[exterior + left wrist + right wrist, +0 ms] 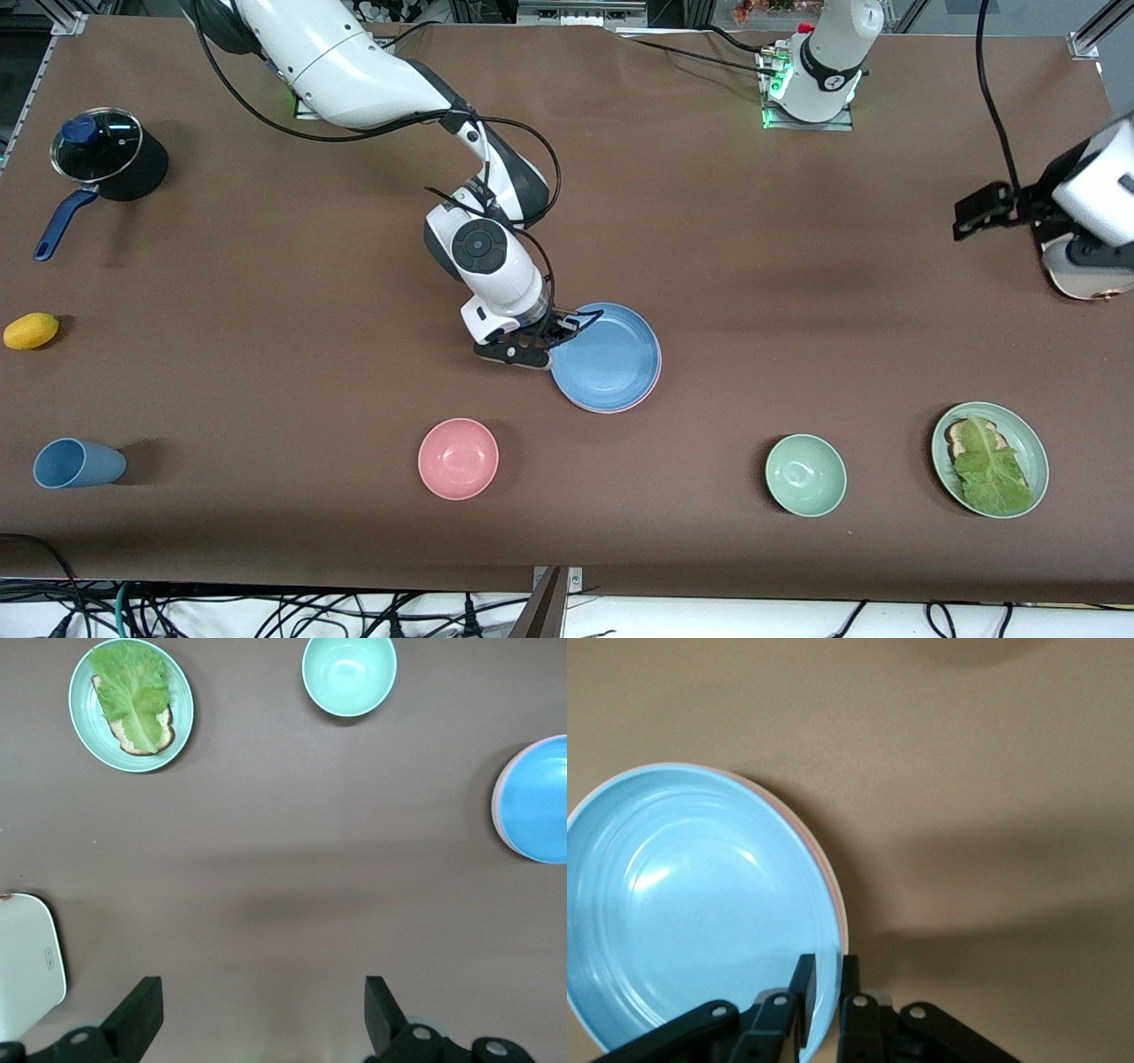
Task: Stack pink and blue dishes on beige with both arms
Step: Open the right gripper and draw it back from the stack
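The round sky-blue matte plate [611, 356] is seen lying on top of the round salmon-pink matte plate [656, 372], of which only a thin rim shows. Both rest in the middle of the brown desk [797, 266]. In the left wrist view a pale edge peeks out under the pile — it may be the cream-beige plate [496, 806], but this cannot be told for sure.

The right hand [556, 330] is placed low at the blue plate's rim, on the side toward the right arm's end of the desk. Its two black fingers [803, 988] are opening at that rim, one inside the plate and one outside, so the blue plate is being let go.

The left hand [257, 1014] is held up in the air, well apart from the pile, over bare desk at the left arm's end. Its fingers are spread wide and nothing is held; this arm waits.

The step in hand is judged to be the setting down of the blue plate, with the stack nearly made. Next, the rim should be let go fully and the right hand lifted straight up — so the pile is not dragged.
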You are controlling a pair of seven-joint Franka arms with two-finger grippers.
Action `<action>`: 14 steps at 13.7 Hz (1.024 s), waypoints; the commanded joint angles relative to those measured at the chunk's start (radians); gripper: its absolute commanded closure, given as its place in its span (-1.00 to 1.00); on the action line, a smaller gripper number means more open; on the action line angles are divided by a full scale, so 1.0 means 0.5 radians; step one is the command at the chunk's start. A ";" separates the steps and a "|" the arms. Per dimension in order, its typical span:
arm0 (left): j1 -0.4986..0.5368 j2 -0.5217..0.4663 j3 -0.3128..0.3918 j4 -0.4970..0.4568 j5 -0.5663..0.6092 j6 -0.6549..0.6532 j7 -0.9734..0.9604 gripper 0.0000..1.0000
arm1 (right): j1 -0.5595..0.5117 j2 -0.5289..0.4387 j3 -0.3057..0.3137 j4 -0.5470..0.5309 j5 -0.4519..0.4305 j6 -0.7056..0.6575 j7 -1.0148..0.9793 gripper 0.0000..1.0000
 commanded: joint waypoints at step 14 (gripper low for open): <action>0.075 -0.242 -0.033 -0.359 -0.117 0.006 0.217 -1.00 | -0.429 -0.499 -0.172 0.055 -0.064 -0.807 -0.752 -1.00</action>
